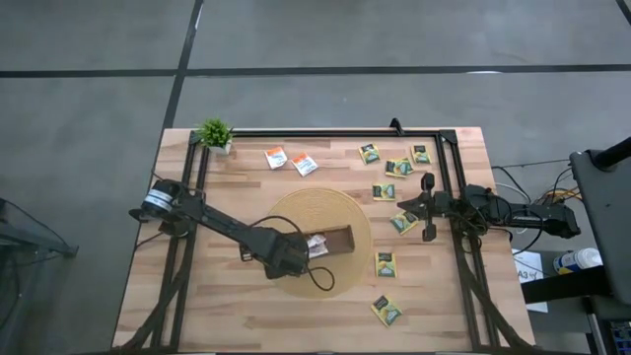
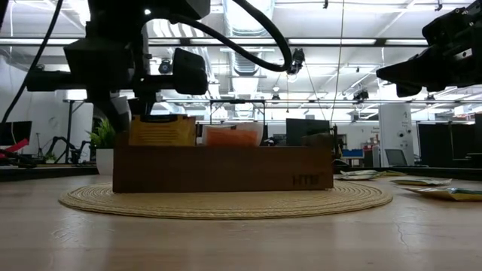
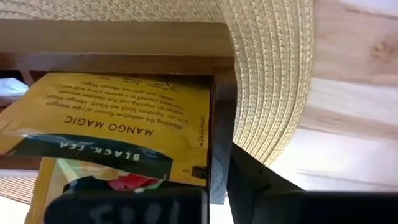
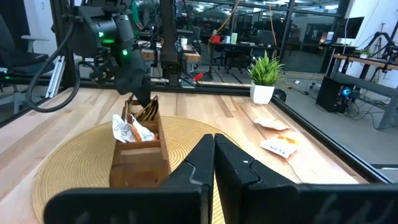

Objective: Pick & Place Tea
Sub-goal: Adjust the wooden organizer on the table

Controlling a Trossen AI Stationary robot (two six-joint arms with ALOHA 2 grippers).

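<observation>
Tea sachet (image 3: 118,127) is held by left claw (image 1: 308,247) inside the tray (image 1: 340,240); right claw (image 4: 214,155) is closed, empty, above the surface (image 1: 246,316)

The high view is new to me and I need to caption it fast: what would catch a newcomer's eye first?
First, the left hand over the near end of the brown wooden tray on the round woven mat at the table's middle, with a yellow Mango Magic tea sachet at that tray end. Next, loose tea sachets scattered to the right, where the right hand hovers, fingers together.
</observation>
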